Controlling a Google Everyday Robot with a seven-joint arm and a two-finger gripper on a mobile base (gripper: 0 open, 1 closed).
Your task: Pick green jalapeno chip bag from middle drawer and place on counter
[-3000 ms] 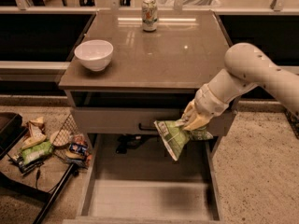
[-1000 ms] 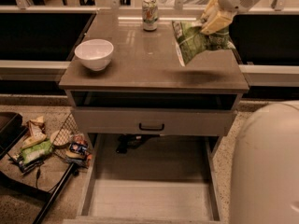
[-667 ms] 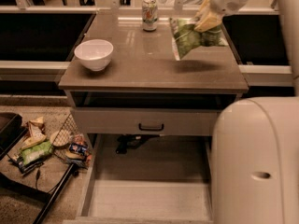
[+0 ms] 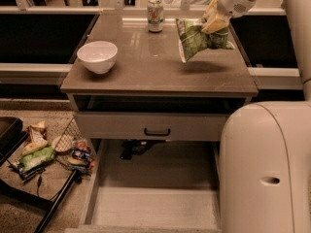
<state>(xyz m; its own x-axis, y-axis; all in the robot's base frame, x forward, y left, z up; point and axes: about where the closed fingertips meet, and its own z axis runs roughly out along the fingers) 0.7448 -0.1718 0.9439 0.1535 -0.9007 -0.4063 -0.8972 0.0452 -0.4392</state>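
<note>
Hanging above the glossy grey-brown square counter top [image 4: 146, 69], toward its two-o'clock corner, the crinkled light-green and white foil chip bag [image 4: 197, 41] casts a shadow on the slab. Its pinched upper end is clamped in the cream two-finger gripper [image 4: 215, 24], and the bag seems tilted. The wide pale-grey middle drawer [image 4: 155, 208] stands open at six o'clock. A round white bowl [image 4: 97, 56] sits at nine o'clock and a metal drink can [image 4: 155, 14] at twelve.

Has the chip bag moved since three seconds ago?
Yes. The green jalapeno chip bag, held by the gripper, has risen from beside the drawer handle to above the counter, right of the can.
</note>
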